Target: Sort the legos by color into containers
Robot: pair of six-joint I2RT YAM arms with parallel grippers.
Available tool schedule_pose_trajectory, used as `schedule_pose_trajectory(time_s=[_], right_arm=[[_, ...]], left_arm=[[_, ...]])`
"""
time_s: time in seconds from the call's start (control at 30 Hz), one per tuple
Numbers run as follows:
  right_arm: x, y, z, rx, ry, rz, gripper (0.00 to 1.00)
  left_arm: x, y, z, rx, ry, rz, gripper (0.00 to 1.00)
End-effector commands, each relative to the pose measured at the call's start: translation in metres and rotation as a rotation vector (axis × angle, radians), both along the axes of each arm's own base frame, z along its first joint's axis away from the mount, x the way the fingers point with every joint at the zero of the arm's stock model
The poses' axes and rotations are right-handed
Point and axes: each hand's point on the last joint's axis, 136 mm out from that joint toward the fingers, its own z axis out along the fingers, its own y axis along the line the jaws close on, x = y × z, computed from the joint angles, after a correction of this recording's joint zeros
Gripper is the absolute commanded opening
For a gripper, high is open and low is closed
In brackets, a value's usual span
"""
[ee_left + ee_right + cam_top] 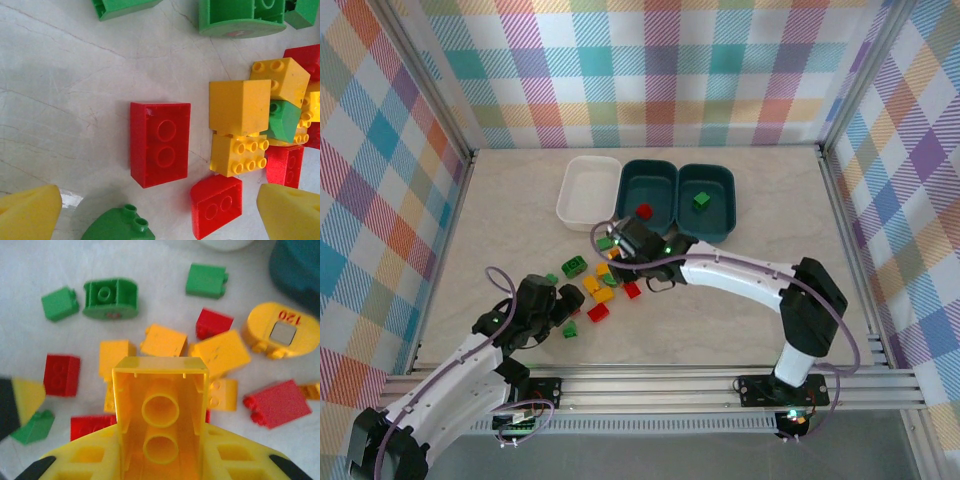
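Loose legos (pixel 602 287) in red, green and yellow lie scattered in front of the containers. My right gripper (pixel 160 440) is shut on a yellow brick (pixel 160 405), held hollow side up above the pile; from above the gripper (pixel 623 246) hangs near the trays. My left gripper (pixel 160 217) stands open low over the table, its yellow fingertips (pixel 30 215) either side of a gap. A red two-stud brick (pixel 160 144) lies just ahead of that gap. The middle teal tray (pixel 662 180) holds one red brick (pixel 643 211); the right teal tray (pixel 720 185) holds a green one (pixel 701 200). The white tray (pixel 588 190) has nothing in it.
A yellow rounded brick lies near the teal tray's corner. A green rounded piece (pixel 117 227) and a red sloped brick (pixel 216 205) lie close to my left gripper's gap. Checked walls enclose the table, with a metal rail along the near edge (pixel 720 385).
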Motion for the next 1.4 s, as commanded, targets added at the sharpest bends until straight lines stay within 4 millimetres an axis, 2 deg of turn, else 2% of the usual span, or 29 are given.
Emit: schedule_pose_trajectory(time_s=[0.0,0.37,0.57,0.7,0.8,0.83,0.9,0.93,1.0,1.13,1.2,1.3,1.37], right_arm=[[0.028,0.016,0.003,0.06,0.01,0.005,0.27],[0.121,0.036,-0.006,0.076,0.008,-0.031,0.26],[0.152,0.058,-0.011,0.069,0.011,0.013,0.27],[0.175,0.064,-0.025,0.067,0.032,0.005,0.28],[0.186,0.066,-0.027,0.068,0.036,0.004,0.3],[0.188,0.069,-0.026,0.073,0.029,0.012,0.32],[0.191,0.074,-0.019,0.089,0.015,0.028,0.43],[0.192,0.075,-0.013,0.098,0.006,0.031,0.49],[0.193,0.079,0.006,0.129,-0.018,0.041,0.55],[0.189,0.074,0.044,0.164,-0.068,0.038,0.57],[0.181,0.068,0.063,0.177,-0.089,0.034,0.56],[0.16,0.051,0.069,0.21,-0.07,-0.02,0.55],[0.137,0.042,0.062,0.249,-0.028,-0.073,0.54]], left_arm=[[-0.008,0.005,-0.009,0.0,0.035,0.022,1.0],[-0.005,0.005,-0.005,0.008,0.038,0.02,1.0],[-0.006,0.005,-0.002,0.033,0.055,0.005,1.0],[-0.006,0.006,0.0,0.042,0.062,0.0,1.0],[-0.007,0.006,0.0,0.04,0.067,0.0,1.0],[-0.008,0.006,0.001,0.042,0.068,-0.002,1.0],[-0.008,0.006,0.002,0.044,0.069,-0.003,1.0],[-0.008,0.006,0.003,0.042,0.065,-0.007,1.0],[-0.006,0.004,0.007,0.037,0.056,-0.017,1.0],[-0.001,-0.001,0.013,0.035,0.045,-0.036,1.0],[0.0,-0.001,0.013,0.039,0.053,-0.039,1.0],[-0.001,0.001,0.01,0.051,0.065,-0.027,1.0],[-0.001,0.012,0.01,0.085,0.059,0.018,1.0]])
